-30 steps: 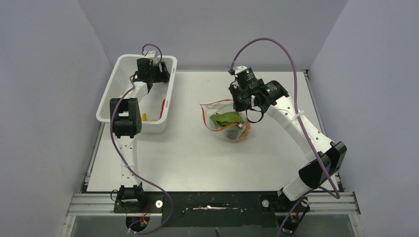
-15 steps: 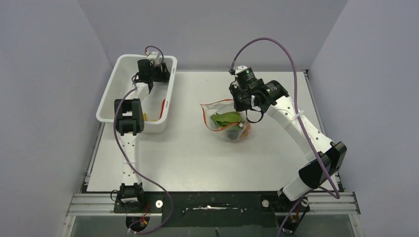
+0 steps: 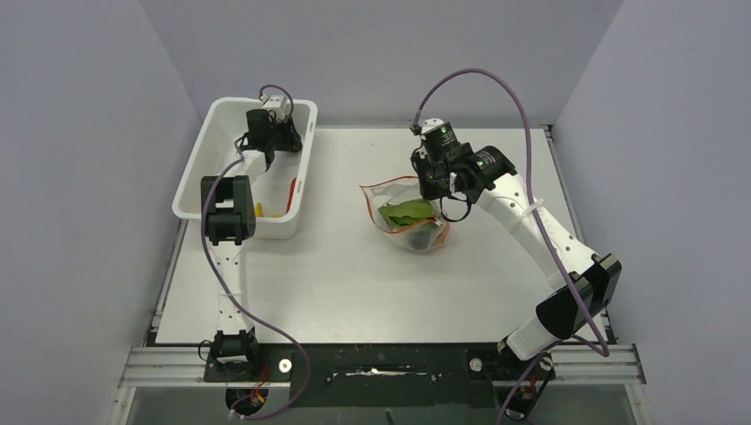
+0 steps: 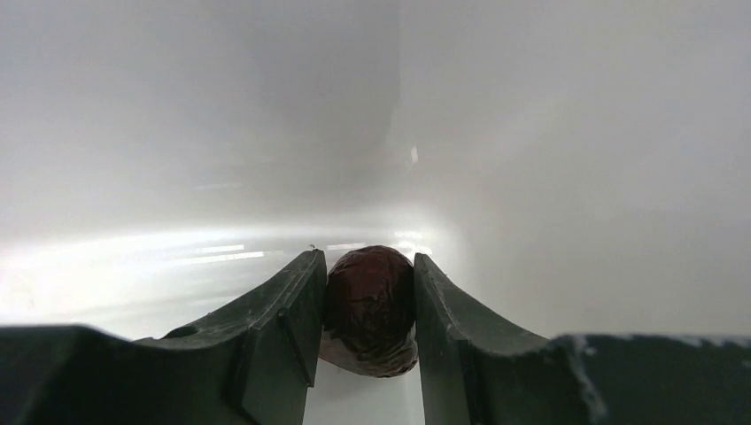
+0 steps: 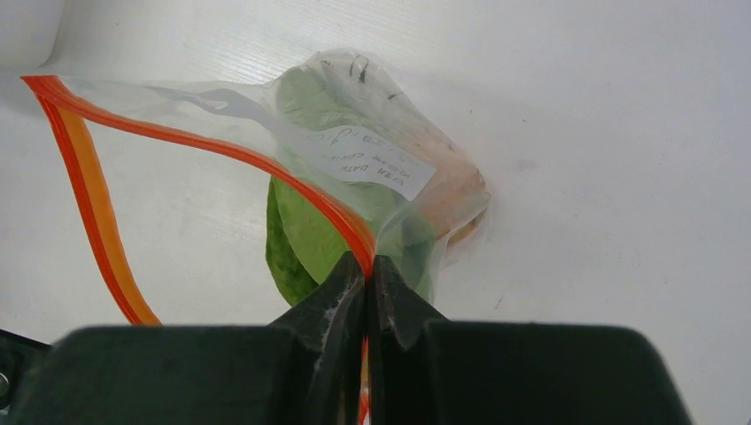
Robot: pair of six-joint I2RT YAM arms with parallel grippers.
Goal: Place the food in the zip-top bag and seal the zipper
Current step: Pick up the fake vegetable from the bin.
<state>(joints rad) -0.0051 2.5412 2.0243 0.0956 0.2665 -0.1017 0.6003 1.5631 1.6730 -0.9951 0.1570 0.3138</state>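
Observation:
In the left wrist view my left gripper (image 4: 369,266) is shut on a dark red, wrinkled, rounded piece of food (image 4: 370,305), down inside the white tub (image 3: 197,189). From above, that left gripper (image 3: 266,135) sits at the tub's far end. The clear zip-top bag (image 3: 409,220) lies mid-table with a green leafy piece (image 5: 305,232) and something orange (image 5: 458,189) inside. Its mouth gapes open towards the left. My right gripper (image 5: 366,262) is shut on the red zipper (image 5: 221,146) at the bag's upper lip, and from above this right gripper (image 3: 432,188) is at the bag's far right corner.
A yellow piece (image 3: 259,210) and a red chili (image 3: 291,189) lie in the near end of the tub. A white written label (image 5: 376,165) is stuck on the bag. Purple walls close in the table on the left, back and right.
The left jaws have closed in onto the dark red piece, and the left arm has shifted slightly in the tub. The right arm and the bag have stayed put.

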